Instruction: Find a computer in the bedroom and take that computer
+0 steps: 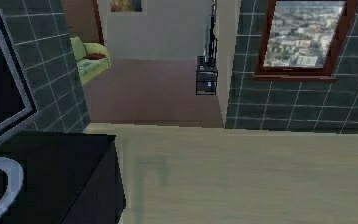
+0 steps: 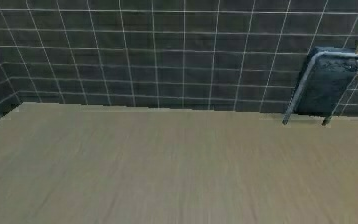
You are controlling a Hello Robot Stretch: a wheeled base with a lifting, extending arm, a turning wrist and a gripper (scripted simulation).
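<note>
Doorway (image 1: pixel 155 70) between dark tiled walls (image 1: pixel 297 100), a pale green seat (image 1: pixel 90 60) beyond. Where the computer lies I cannot tell; likely past that doorway. I judge it stiff, fragile, fairly heavy: grip a firm edge. My fingers' state I cannot tell.

Grey panel (image 2: pixel 327 85) against tiled wall (image 2: pixel 157 50)
</note>
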